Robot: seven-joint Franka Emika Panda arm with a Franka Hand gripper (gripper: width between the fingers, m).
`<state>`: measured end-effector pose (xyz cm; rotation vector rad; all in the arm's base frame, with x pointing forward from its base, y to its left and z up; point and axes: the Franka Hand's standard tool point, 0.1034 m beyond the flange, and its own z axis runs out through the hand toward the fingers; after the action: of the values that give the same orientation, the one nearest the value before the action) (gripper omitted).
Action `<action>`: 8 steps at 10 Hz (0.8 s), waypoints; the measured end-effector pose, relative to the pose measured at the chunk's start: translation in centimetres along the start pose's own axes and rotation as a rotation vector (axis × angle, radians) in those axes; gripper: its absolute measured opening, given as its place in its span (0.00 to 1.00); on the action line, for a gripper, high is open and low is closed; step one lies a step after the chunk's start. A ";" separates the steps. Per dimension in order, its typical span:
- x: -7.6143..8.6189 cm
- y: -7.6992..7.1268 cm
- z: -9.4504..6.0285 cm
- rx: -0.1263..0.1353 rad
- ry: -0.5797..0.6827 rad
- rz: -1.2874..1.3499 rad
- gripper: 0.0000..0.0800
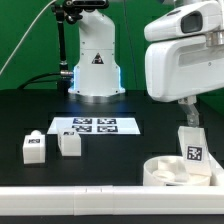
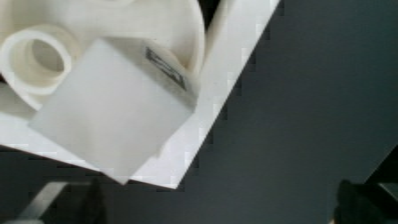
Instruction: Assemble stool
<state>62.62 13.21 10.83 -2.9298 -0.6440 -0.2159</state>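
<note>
The round white stool seat (image 1: pixel 165 172) lies at the exterior view's lower right. One tagged white leg (image 1: pixel 191 146) stands upright on it. My gripper (image 1: pixel 188 120) hangs just above that leg, open and holding nothing. In the wrist view the leg (image 2: pixel 116 110) is a pale block standing on the seat (image 2: pixel 36 55), seen from above. Its corner reaches toward the gap of my gripper (image 2: pixel 214 205). The dark fingertips (image 2: pixel 374 195) stand far apart at the frame's corners and touch nothing. Two more tagged legs (image 1: pixel 33 148) (image 1: pixel 69 143) stand on the black table at the exterior view's left.
The marker board (image 1: pixel 95 126) lies flat in the middle of the table, in front of the arm's base (image 1: pixel 95 70). A long white rail (image 1: pixel 90 205) runs along the near edge. A green backdrop stands behind.
</note>
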 end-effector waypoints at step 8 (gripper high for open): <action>-0.1 1.2 0.6 -0.081 -0.035 -0.701 0.81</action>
<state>63.14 12.18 10.12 -2.6533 -1.6775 -0.2578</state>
